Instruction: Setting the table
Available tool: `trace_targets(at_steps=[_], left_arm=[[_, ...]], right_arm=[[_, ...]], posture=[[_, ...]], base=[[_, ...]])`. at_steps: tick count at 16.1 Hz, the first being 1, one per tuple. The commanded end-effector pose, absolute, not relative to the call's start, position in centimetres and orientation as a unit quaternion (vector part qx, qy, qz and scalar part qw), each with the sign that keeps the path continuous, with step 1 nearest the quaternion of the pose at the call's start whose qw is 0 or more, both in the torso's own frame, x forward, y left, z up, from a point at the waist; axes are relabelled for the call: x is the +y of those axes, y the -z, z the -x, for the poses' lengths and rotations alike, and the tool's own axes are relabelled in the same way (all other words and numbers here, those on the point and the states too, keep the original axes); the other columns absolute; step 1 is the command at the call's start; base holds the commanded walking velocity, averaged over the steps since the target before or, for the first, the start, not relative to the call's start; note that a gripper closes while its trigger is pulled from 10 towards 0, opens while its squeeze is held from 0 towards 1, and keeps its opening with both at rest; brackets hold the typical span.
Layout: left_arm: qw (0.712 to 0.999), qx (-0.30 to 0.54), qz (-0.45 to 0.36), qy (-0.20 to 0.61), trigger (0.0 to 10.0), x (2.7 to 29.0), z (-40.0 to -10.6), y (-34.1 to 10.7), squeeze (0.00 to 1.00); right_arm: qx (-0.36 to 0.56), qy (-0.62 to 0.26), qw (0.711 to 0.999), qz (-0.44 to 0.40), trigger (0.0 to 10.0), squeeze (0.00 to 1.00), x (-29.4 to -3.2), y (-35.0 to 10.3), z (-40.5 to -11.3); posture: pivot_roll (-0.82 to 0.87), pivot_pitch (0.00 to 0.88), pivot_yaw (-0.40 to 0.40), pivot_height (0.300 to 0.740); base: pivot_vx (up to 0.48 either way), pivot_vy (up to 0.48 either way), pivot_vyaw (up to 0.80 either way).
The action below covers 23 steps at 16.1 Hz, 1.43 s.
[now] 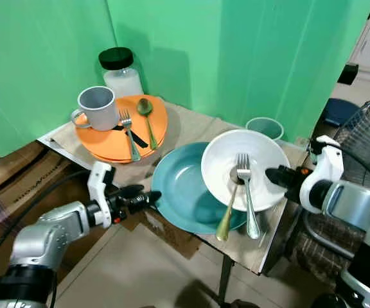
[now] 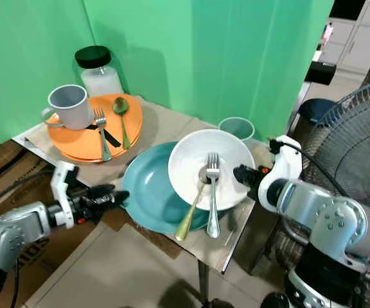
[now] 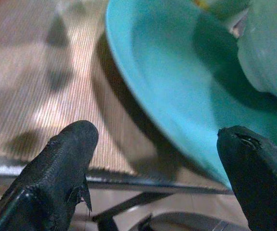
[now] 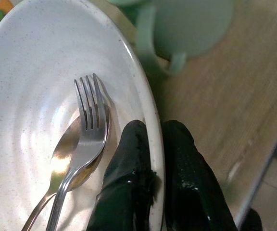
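On a small table (image 1: 191, 125) before a green screen (image 1: 236, 58): white bowl (image 1: 262, 160) held tilted above teal plate (image 1: 178, 192), holding fork (image 1: 244, 186) laid over gold spoon (image 1: 227, 218), both handles jutting past the near rim. Right gripper (image 4: 157, 144) clamped on the bowl's rim at the robot's right, one black finger inside, one outside. Left gripper (image 1: 148, 197) spread wide at the teal plate's near-left edge, fingers (image 3: 66, 154) either side of the rim, not touching it. Pale green cup (image 1: 265, 127) just behind the bowl, contents not visible. At the far left corner, orange plates (image 1: 105, 147) stacked, carrying grey mug (image 1: 98, 108), second fork (image 1: 128, 131) and gold spoon (image 1: 148, 119), forks and spoon lying side by side. Black-lidded jar (image 1: 119, 70) of something white standing behind the stack. Fan (image 2: 358, 147) at far right.
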<state>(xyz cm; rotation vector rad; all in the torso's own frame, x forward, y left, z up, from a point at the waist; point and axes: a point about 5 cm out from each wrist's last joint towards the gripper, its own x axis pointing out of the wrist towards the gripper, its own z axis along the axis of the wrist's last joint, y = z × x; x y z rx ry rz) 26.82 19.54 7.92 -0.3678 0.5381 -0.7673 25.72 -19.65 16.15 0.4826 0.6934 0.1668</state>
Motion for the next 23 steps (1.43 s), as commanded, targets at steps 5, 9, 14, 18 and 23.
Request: trace_targets(at_steps=[5, 9, 14, 18, 23], left_arm=[[0.869, 0.249, 0.174, 0.391, 10.0, 19.1, -27.5, -8.3, 0.91], [0.86, 0.249, 0.183, 0.407, 10.0, 18.8, -27.8, -8.4, 0.83], [0.847, 0.263, 0.183, 0.424, 10.0, 17.9, -27.9, -7.6, 0.47], [0.835, 0.25, 0.203, 0.446, 5.5, 16.7, -28.6, -7.9, 0.0], [0.825, 0.253, 0.197, 0.466, 0.0, 15.6, -29.0, -7.9, 0.0]], right_arm=[[0.329, -0.07, 0.914, -0.227, 0.0, 0.0, -20.9, -16.1, -24.4], [0.352, -0.068, 0.903, -0.236, 0.0, 0.0, -20.8, -14.9, -23.9], [0.353, -0.08, 0.903, -0.234, 0.0, 0.0, -20.4, -15.1, -24.2], [0.353, -0.085, 0.902, -0.231, 0.0, 0.0, -20.2, -15.1, -24.2], [0.352, -0.086, 0.903, -0.232, 0.0, 0.0, -20.0, -15.1, -24.2]], posture=[[-0.11, 0.0, 0.103, 0.74], [-0.1, 0.0, 0.1, 0.74], [-0.09, 0.0, 0.089, 0.74], [-0.09, 0.0, 0.086, 0.74], [-0.09, 0.0, 0.091, 0.74]], base=[[0.0, 0.0, 0.0], [0.0, 0.0, 0.0], [0.0, 0.0, 0.0], [0.0, 0.0, 0.0], [0.0, 0.0, 0.0]])
